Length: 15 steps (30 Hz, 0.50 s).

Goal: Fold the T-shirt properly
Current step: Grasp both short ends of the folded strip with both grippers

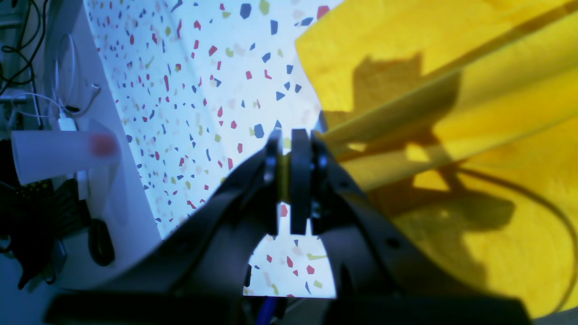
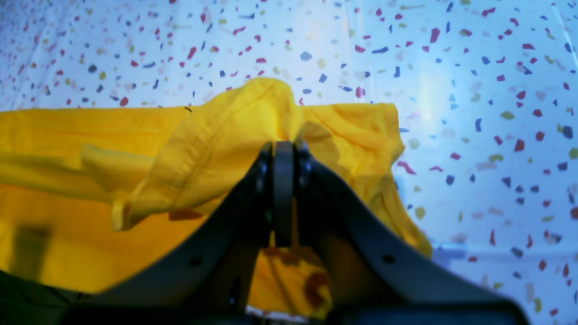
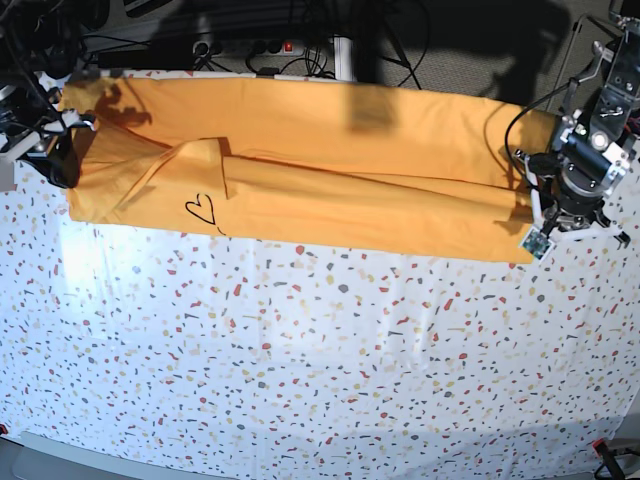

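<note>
The yellow T-shirt (image 3: 330, 170) lies as a long folded band at 12 o'clock on the speckled tablecloth (image 3: 320, 360), so the sideways folds are left (I think). The left gripper (image 1: 289, 180) and right gripper (image 2: 283, 198) each pinch one end, and dark cables (image 3: 250, 25) hang behind.

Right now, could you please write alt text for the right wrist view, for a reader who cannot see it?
The right gripper, dark and closed, pinches a bunched fold of the yellow T-shirt. The rest of the shirt stretches to the left over a white tablecloth speckled with small coloured flecks.
</note>
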Each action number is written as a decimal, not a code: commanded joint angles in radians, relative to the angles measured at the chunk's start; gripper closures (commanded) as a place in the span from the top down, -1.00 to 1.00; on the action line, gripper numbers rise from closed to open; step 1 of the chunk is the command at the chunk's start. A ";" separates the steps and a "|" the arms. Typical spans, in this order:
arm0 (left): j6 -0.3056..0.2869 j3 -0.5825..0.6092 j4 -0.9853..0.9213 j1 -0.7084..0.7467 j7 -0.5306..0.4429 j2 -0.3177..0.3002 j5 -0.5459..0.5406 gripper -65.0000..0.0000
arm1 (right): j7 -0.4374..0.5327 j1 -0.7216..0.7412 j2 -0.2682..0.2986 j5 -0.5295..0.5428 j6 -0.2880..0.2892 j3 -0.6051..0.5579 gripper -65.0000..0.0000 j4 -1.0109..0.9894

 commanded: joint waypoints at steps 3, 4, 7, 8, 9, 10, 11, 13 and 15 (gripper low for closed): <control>0.049 -0.010 0.017 -0.013 -0.061 -0.015 0.019 -1.00 | 0.090 0.003 0.013 -0.051 0.008 0.006 -1.00 -0.005; 0.056 -0.010 0.017 -0.013 -0.082 -0.015 0.017 -1.00 | 0.103 0.003 0.013 -0.065 0.008 0.006 -1.00 -0.021; 0.055 -0.009 0.017 -0.013 -0.129 -0.014 -0.005 -1.00 | 0.145 0.003 0.013 -0.081 0.008 0.006 -1.00 -0.086; 0.055 -0.009 0.017 -0.013 -0.137 -0.014 -0.023 -1.00 | 0.155 0.006 0.013 -0.081 0.008 0.006 -1.00 -0.111; 0.055 -0.009 0.017 -0.012 -0.140 -0.014 -0.038 -1.00 | 0.161 0.011 0.013 -0.081 0.008 0.006 -1.00 -0.137; 0.055 -0.009 0.017 -0.011 -0.145 -0.014 -0.053 -1.00 | 0.162 0.022 0.013 -0.082 0.008 0.006 -1.00 -0.164; 0.055 -0.009 0.017 -0.011 -0.156 -0.014 -0.062 -1.00 | 0.162 0.036 0.013 -0.081 0.008 0.006 -1.00 -0.192; 0.055 -0.009 0.015 -0.011 -0.171 -0.014 -0.077 -1.00 | 0.164 0.072 0.013 -0.081 0.008 0.006 -1.00 -0.245; 0.055 -0.009 0.015 -0.011 -0.180 -0.014 -0.080 -1.00 | 0.161 0.111 0.013 -0.081 0.008 0.006 -1.00 -0.298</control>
